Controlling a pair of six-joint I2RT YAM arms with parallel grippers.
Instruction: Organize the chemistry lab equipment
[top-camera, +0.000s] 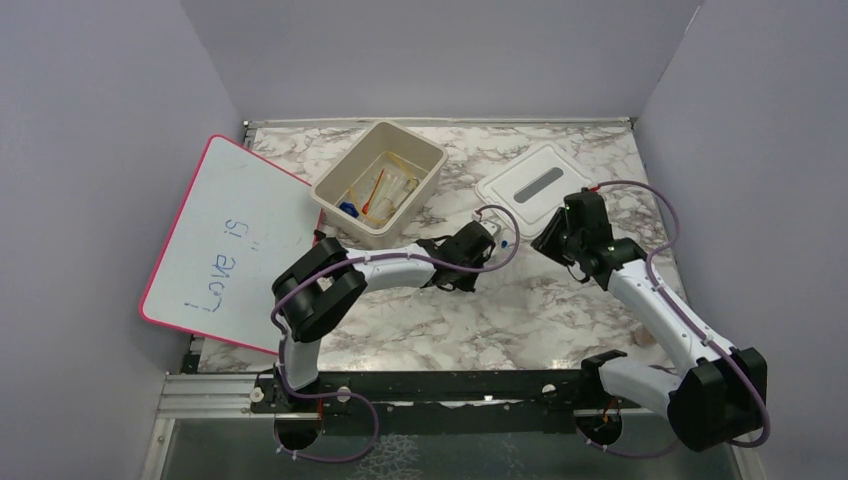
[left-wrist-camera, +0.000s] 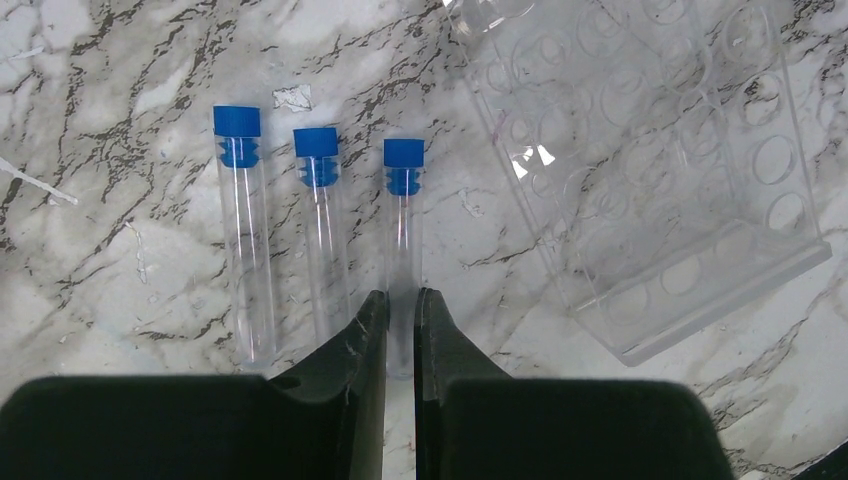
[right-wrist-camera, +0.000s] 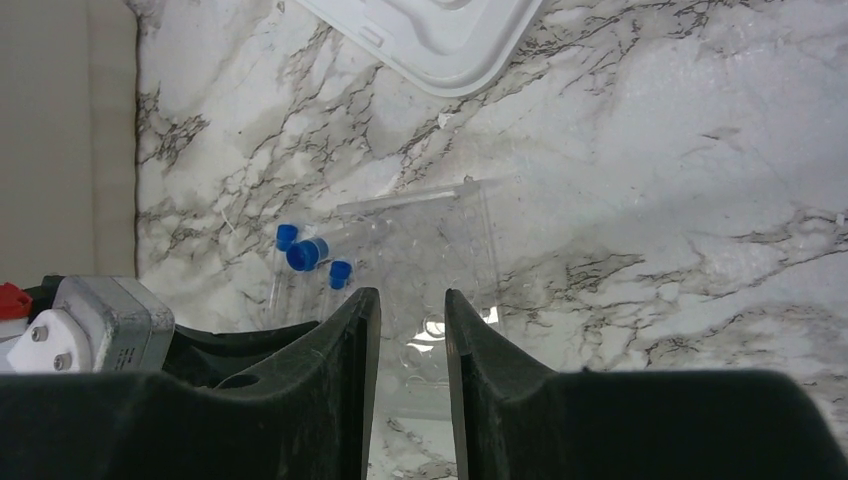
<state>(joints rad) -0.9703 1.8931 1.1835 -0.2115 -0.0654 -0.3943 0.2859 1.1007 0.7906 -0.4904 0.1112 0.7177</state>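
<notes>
Left gripper (left-wrist-camera: 401, 296) pinches rightmost blue-capped tube (left-wrist-camera: 403, 225) low; lift level, slowly, clear of neighbouring tubes (left-wrist-camera: 322, 240); right gripper (right-wrist-camera: 411, 296) parted, empty.

Glossy clear plastic tubes (left-wrist-camera: 322, 250) with matt blue ribbed caps (left-wrist-camera: 316, 142), a shiny transparent plastic rack (left-wrist-camera: 650, 180), the smooth, polished marble-look tabletop (left-wrist-camera: 120, 260), and the left gripper (left-wrist-camera: 400, 297), matt black plastic.

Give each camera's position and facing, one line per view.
Top external: above, behind the robot, looking down on the marble table; left arm, right arm show.
Left wrist: looks down the left tool at three clear blue-capped tubes, clear plastic rack.
Right wrist: looks down past the open right tool; shares tubes and rack.
</notes>
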